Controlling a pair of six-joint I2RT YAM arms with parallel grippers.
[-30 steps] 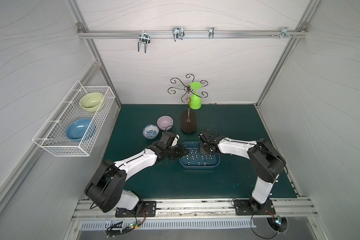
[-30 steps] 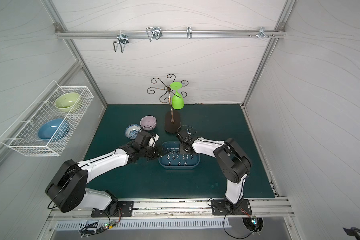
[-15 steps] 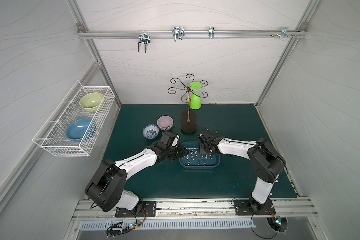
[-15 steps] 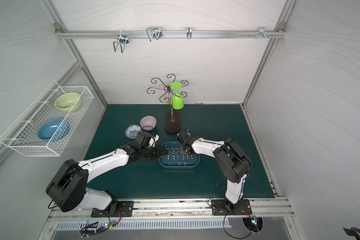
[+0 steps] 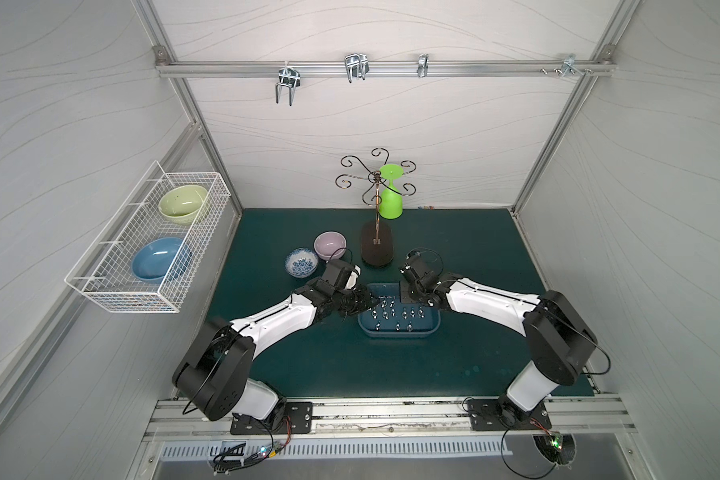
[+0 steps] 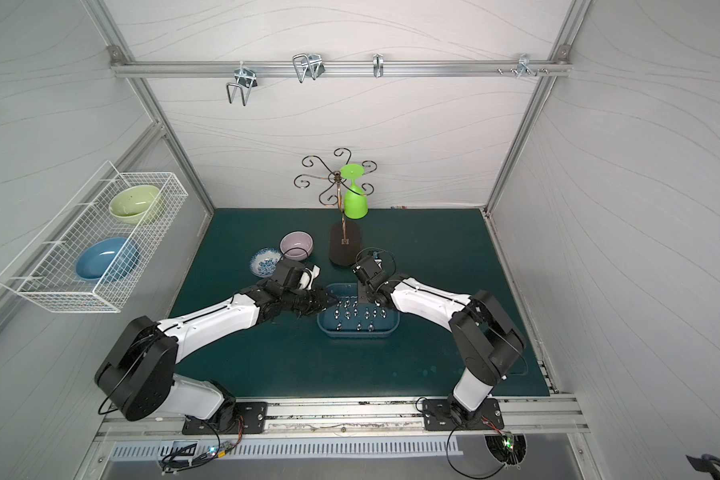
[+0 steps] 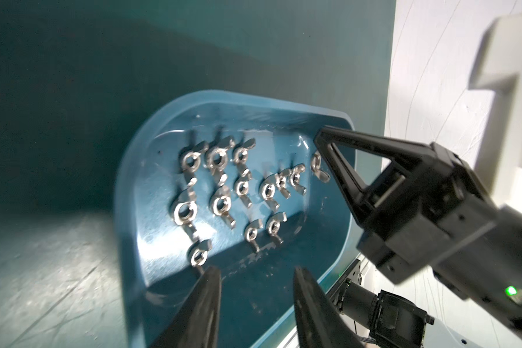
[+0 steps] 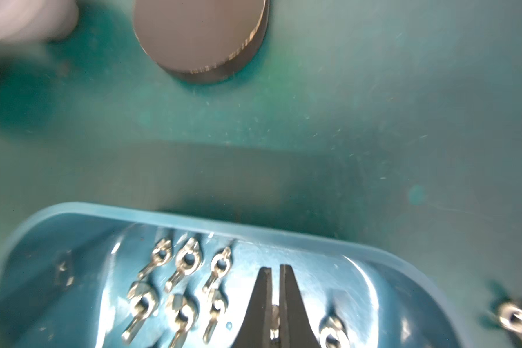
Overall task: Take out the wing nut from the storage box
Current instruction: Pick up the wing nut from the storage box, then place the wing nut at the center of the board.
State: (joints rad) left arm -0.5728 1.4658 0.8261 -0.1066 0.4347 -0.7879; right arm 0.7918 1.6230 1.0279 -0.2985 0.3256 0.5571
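The storage box (image 5: 398,332) (image 6: 358,333), a shallow dark-blue tub, lies mid-mat with several silver wing nuts (image 7: 220,205) spread on its floor. My right gripper (image 8: 275,268) (image 5: 407,297) reaches down into the box's far right part. It is shut on a wing nut (image 8: 275,313), which shows as a sliver of metal between the jaws. My left gripper (image 7: 255,271) (image 5: 368,301) hovers over the box's left end. It is open with nothing between its fingers. One nut (image 7: 198,256) lies just off a fingertip.
One loose wing nut (image 8: 516,316) lies on the green mat outside the box. Behind the box stand the dark-based hook stand (image 5: 377,249) with a green glass (image 5: 390,203), a pink bowl (image 5: 330,244) and a patterned bowl (image 5: 301,262). A wire basket (image 5: 100,291) hangs on the left wall.
The right gripper's jaws have closed a little more. The right arm has visibly moved.
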